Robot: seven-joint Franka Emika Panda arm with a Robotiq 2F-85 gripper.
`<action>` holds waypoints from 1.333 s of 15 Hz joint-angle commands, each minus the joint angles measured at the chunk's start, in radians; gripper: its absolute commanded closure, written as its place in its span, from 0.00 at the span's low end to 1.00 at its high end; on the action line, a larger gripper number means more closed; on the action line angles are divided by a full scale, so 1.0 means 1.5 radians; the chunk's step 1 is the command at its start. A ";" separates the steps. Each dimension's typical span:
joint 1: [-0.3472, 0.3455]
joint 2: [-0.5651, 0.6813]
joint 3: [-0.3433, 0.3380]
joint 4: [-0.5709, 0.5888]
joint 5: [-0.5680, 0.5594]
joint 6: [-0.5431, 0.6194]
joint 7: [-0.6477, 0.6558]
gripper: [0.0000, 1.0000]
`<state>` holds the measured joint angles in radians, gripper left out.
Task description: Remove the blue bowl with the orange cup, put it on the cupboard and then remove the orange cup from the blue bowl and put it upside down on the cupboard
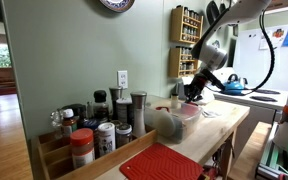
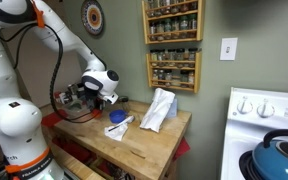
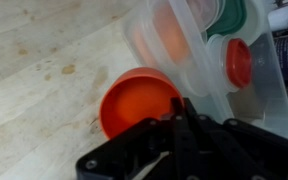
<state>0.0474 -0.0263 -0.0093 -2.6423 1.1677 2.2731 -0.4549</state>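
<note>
The orange cup (image 3: 136, 102) is held tilted above the pale wood top of the cupboard (image 3: 44, 60), seen from above in the wrist view. My gripper (image 3: 184, 112) is at the cup's right rim, fingers pinched together on it, one tip inside. In both exterior views the gripper (image 1: 194, 94) (image 2: 87, 93) is low over the cupboard top (image 1: 222, 125) (image 2: 149, 148). A small light-blue shape that looks like the blue bowl (image 2: 114, 130) lies on the top, apart from the gripper. The cup is open side up, not inverted.
A clear plastic container (image 3: 219, 55) with a red lid inside stands right beside the cup. Several spice jars (image 1: 99, 125) and a red ridged mat (image 1: 164, 162) are at one end. A blue kettle (image 2: 280, 155) sits on the stove. A wall spice rack (image 2: 172, 40) hangs above.
</note>
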 commanded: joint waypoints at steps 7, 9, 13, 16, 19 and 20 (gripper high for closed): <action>-0.049 0.119 -0.020 0.021 0.049 -0.026 -0.080 0.65; -0.052 0.124 -0.022 0.025 0.048 -0.017 -0.079 0.50; -0.048 0.080 -0.019 0.027 0.045 0.021 -0.066 0.19; -0.030 0.043 -0.006 0.025 0.024 0.094 -0.021 0.01; -0.014 0.010 0.013 0.017 -0.023 0.178 0.049 0.00; -0.009 -0.004 0.019 0.013 -0.055 0.196 0.085 0.00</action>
<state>0.0067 0.0401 -0.0054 -2.5849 1.1845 2.4760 -0.4595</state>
